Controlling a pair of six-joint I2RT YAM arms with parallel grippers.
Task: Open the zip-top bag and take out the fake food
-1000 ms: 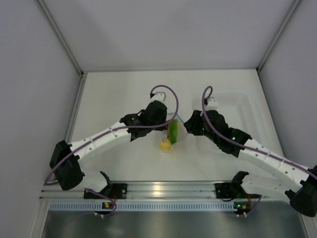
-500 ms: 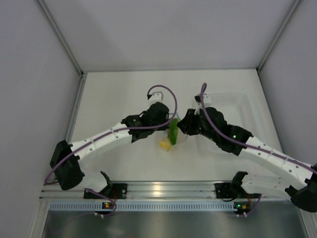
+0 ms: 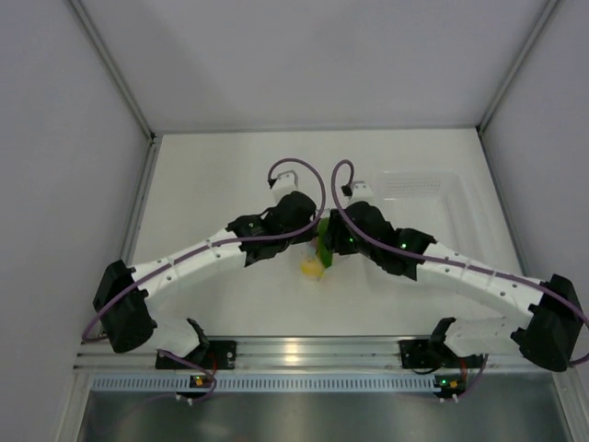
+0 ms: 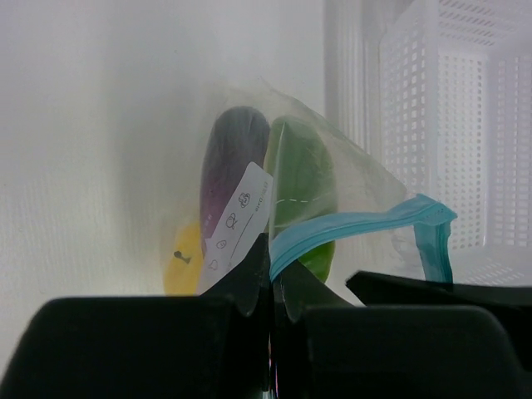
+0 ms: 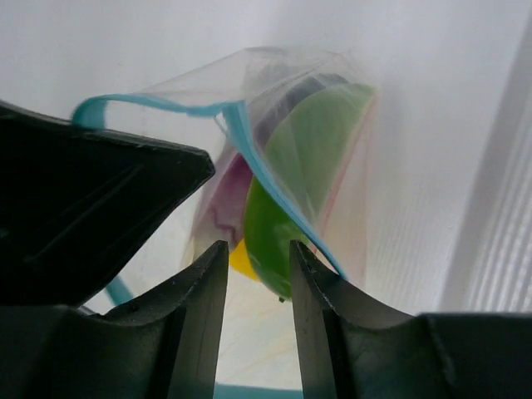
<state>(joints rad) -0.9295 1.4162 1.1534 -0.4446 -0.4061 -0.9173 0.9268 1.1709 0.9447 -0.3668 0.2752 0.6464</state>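
The zip-top bag [image 4: 366, 179] hangs from my left gripper [image 4: 273, 274], which is shut on one end of its teal zip strip [image 4: 357, 224]. Through the clear plastic I see fake food: a purple eggplant [image 4: 229, 158], a green piece [image 4: 299, 179] and a yellow fruit [image 4: 181, 266]. The bag's mouth gapes in the right wrist view, its zip strip [image 5: 249, 150] curving across. My right gripper [image 5: 259, 253] is open at that mouth, its tips just short of the green piece [image 5: 307, 183]. From above, both grippers meet over the bag [image 3: 322, 250], left gripper [image 3: 311, 228] beside right gripper [image 3: 331, 241].
A white plastic basket with holes sits on the white table to the right of the bag, with its ribbed wall [image 4: 440, 125] close behind the bag. White enclosure walls ring the table. The arm bases stand along the near rail.
My right arm has shifted slightly left at the bag, ending against the left gripper. The left gripper has kept its hold in place.
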